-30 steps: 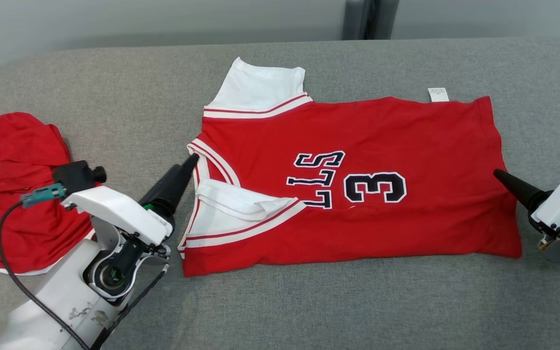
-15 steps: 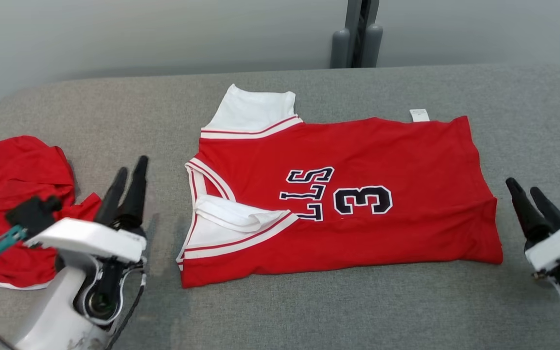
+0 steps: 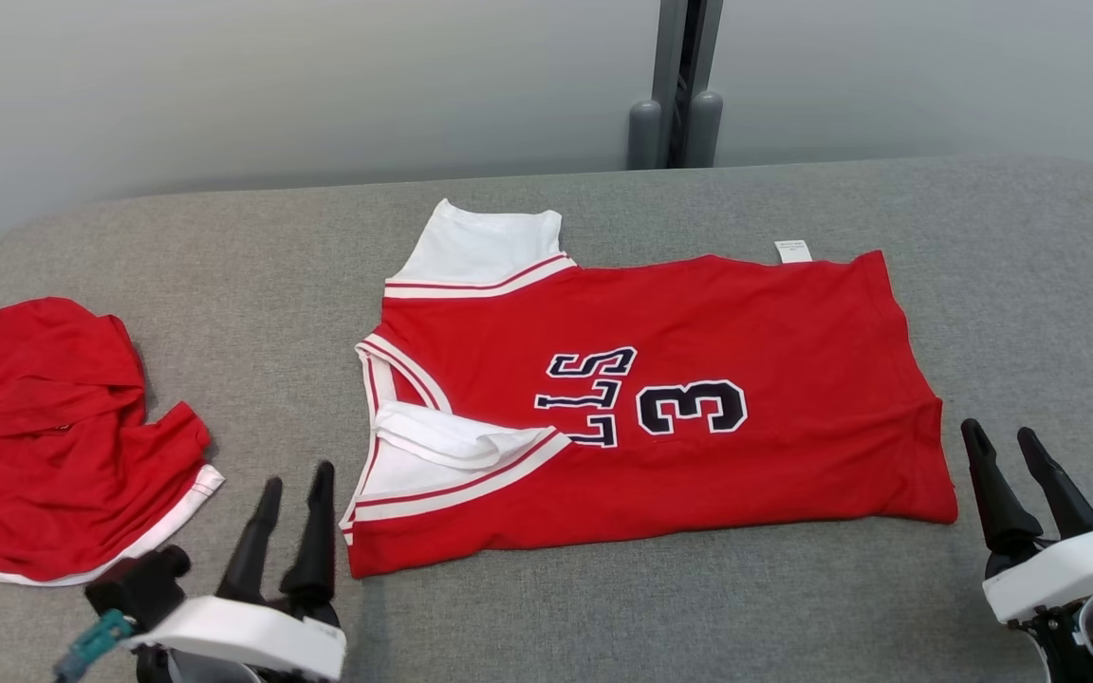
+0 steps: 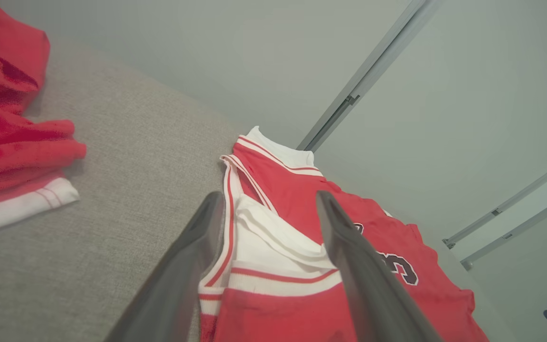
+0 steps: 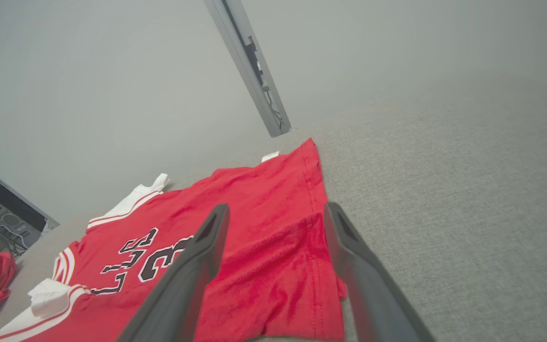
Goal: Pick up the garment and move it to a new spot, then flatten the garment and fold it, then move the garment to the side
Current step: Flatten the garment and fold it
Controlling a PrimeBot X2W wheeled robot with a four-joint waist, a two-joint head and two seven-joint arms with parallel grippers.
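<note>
Both hands have drawn back from the garment [image 3: 698,332] since a second ago. The left hand [image 3: 297,476] has left the neckline it was touching, and the right hand [image 3: 999,432] has come off the hem end. The garment, a red jersey with white trim, lies spread on the grey bench [image 3: 224,266] between the two hands and touches neither. Each hand has its fingers parted and holds nothing. A second red garment [image 3: 53,455] lies crumpled on the left hand's outer side, well apart from the jersey.
</note>
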